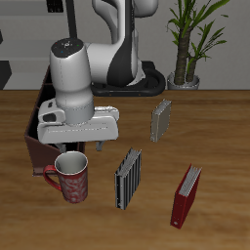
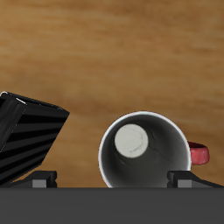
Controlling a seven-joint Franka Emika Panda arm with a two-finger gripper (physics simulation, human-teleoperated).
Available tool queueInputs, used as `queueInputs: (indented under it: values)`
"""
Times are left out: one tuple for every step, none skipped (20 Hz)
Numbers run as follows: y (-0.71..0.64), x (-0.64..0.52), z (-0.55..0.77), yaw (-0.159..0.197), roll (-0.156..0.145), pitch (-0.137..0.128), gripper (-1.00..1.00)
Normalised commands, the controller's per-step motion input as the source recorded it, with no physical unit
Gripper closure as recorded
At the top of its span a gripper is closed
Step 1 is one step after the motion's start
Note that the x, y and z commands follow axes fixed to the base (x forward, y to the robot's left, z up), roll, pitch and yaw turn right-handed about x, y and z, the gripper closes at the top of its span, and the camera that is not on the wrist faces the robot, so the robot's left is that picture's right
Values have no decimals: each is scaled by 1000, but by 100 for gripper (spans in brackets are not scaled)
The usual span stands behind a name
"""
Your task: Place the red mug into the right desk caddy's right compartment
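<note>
Jaws apart, hovering straddling the red mug (image 2: 143, 150) just below them, I judge it stiff, glazed and slippery, best pinched across its rim wall.

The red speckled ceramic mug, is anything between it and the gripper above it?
Nothing visible. The gripper hangs above the red speckled ceramic mug, and the wrist view looks straight into the mug's open white inside with no object in between.

Red mug (image 1: 73, 177) set upright on table (image 1: 220, 127), near front edge, just before right desk caddy (image 1: 37, 148). Striped book (image 1: 128, 178) stood at mug's 3 o'clock; grey book (image 1: 161, 119) farther back; red book (image 1: 186, 195) nearer front.
</note>
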Motion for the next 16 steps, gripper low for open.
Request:
queueInputs:
  values:
    - [206,-132,-214,40,25,-2,-100]
    - [131,95,-196,-9,28,36,-100]
    - [115,-26,-262,-18,3,29,-100]
    - [0,0,0,0,0,0,-100]
    - [127,39,-513,20,22,67,-100]
    - [12,57,-336,-28,-5,19,-100]
    - [16,81,-334,-16,3,62,-100]
    - [-30,102,9,0,0,0,-100]
    - [-2,-7,-221,-18,-10,19,-100]
    - [37,33,-432,29,4,54,-100]
    - [-69,128,-150,-32,-5,24,-100]
    - [-11,16,-405,-39,-27,38,-100]
    - [-12,55,-351,20,13,54,-100]
    - [-48,-55,-292,-25,-26,15,-100]
    - [-20,134,36,0,0,0,-100]
    - [-50,-119,-618,-7,-12,76,-100]
